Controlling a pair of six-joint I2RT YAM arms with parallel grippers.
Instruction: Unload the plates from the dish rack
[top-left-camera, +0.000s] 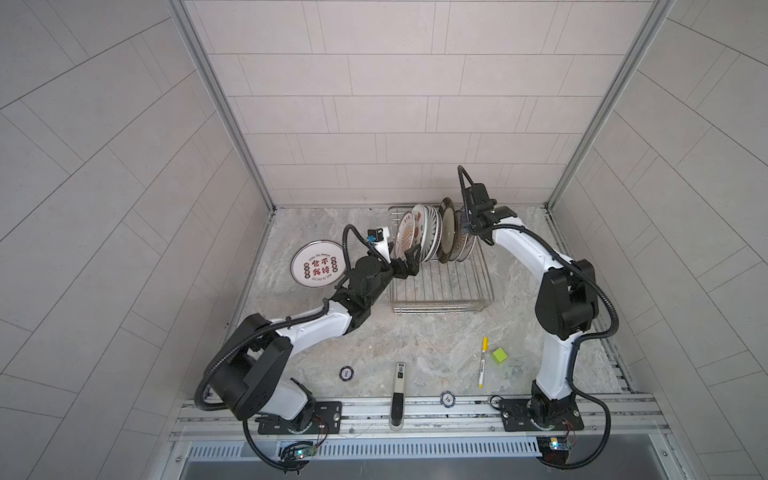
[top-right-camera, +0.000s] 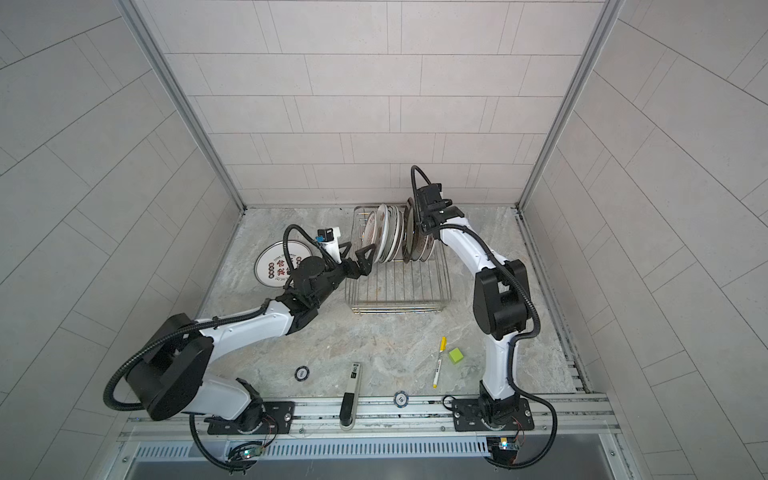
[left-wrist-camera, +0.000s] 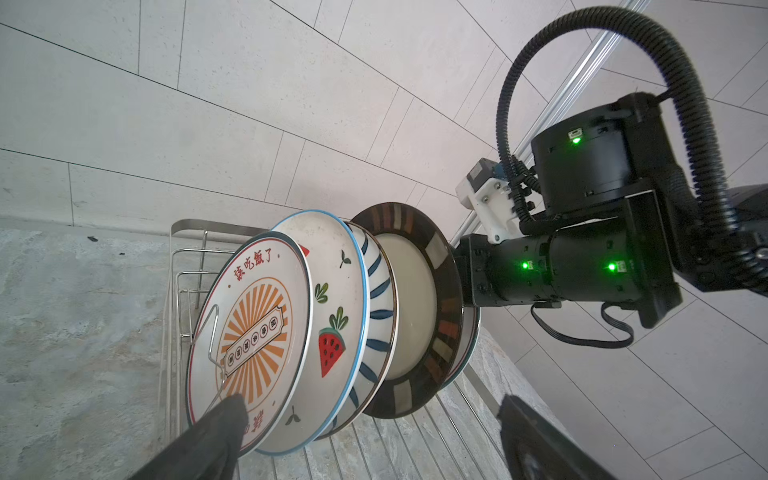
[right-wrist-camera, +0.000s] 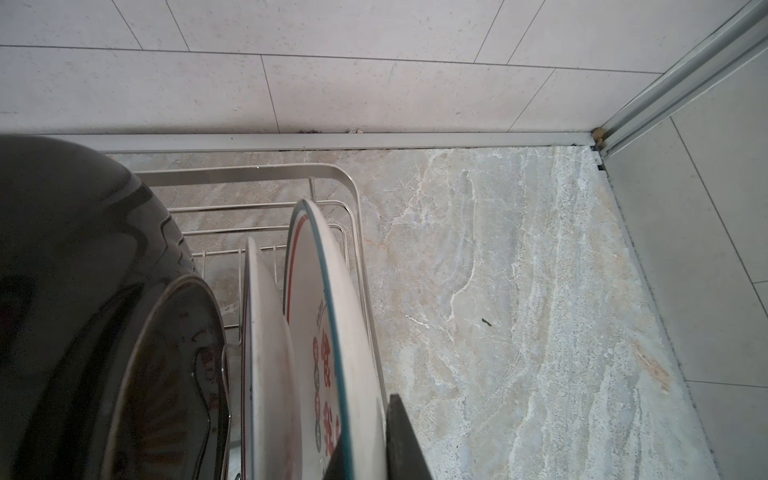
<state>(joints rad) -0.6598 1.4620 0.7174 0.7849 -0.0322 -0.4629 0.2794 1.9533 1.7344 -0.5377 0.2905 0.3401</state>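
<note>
- Right gripper (right-wrist-camera: 365, 436): clenched on rim of teal-rimmed plate (right-wrist-camera: 309, 266), the end plate at 3 o'clock side of row; fingers (right-wrist-camera: 405, 440) sit either side of rim.
- Left gripper (top-right-camera: 355, 254): jaws spread wide, holding nothing; one finger crosses face of sunburst plate (left-wrist-camera: 253, 328) at 9 o'clock end of row, contact unclear.
- Plates (top-left-camera: 428, 237): upright row at 12 o'clock end of dish rack (top-left-camera: 440, 286).
- Flat plate (top-left-camera: 318, 264): on table (top-left-camera: 415, 345), at 9 o'clock of rack.

The sunburst plate (left-wrist-camera: 257, 328) is white and orange, the watermelon plate (left-wrist-camera: 338, 286) blue-rimmed white, the cube (top-left-camera: 500, 355) green.
</note>
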